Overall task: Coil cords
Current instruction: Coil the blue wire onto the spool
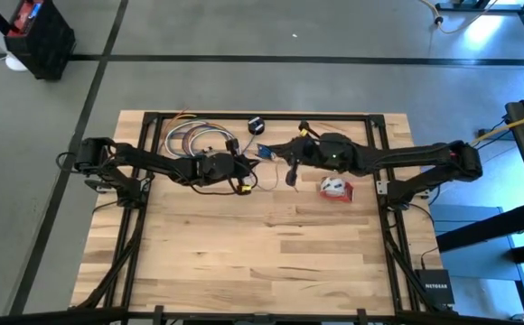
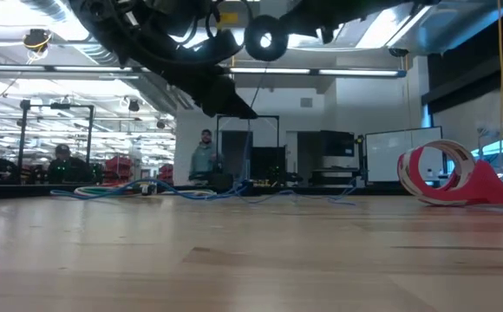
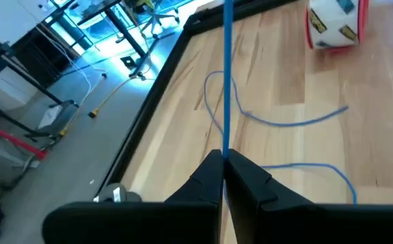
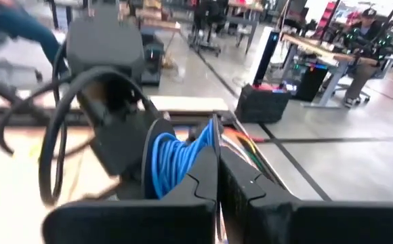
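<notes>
You had both arms reaching in from the table's sides toward the middle of its far half, wrists nearly meeting above the wood. The left gripper (image 3: 222, 169) was stretched out from the left edge, its two dark fingers pressed together with the thin blue cord (image 3: 227, 74) pinched between the tips. From that pinch the cord ran taut and straight away from the fingers, while slack loops of it lay on the wooden table (image 3: 305, 156) beyond. The right gripper (image 4: 217, 169) came in from the right side, raised off the surface, its fingers also closed. Close in front of it sat a tight blue coil (image 4: 176, 159) of the same cord, wound beside the dark body of the other arm; whether those fingers actually gripped the coil is not clear.

From overhead, the red-and-white tape roll (image 1: 335, 188) lay on the table just beside the right arm's wrist, on its near side, untouched. The small black puck (image 1: 257, 124) rested near the far edge, between the two arms. A bunch of coloured wires (image 1: 194, 140) lay by the left arm.
</notes>
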Controlling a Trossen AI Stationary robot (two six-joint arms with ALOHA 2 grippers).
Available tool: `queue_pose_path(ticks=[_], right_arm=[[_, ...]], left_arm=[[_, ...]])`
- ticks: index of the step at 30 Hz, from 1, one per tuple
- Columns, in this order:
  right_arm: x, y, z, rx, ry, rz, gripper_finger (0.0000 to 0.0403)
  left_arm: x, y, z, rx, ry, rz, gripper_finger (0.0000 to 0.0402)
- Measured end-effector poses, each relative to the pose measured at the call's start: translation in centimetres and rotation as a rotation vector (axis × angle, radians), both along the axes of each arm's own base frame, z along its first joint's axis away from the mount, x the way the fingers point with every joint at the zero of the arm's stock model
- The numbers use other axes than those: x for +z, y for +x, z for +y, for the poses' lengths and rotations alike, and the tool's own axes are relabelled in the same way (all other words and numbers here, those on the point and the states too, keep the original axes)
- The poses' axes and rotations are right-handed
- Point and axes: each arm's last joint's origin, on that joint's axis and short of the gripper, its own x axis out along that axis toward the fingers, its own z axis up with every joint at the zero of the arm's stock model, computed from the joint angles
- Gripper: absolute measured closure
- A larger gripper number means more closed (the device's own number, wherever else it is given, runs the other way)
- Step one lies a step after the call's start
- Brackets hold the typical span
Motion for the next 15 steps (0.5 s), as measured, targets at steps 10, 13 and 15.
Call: queue_pose_path(ticks=[10,13,15], right_arm=[[-0.7,-1.6,0.8,0.003,-0.043,0.197,0.04],[-1.2,-1.5,0.8,0.002,-0.041,0.237,0.04],[-2.0,-1.4,0.7,-0.01,-0.041,0.303,0.04]], left_arm=[[-0.1,-0.2,0.3,0.054,0.055,0.031,0.0397],[0.1,-0.2,0.5,0.058,0.073,0.022,0.0399],[0.6,-0.4,0.5,0.067,0.069,0.003,0.0399]])
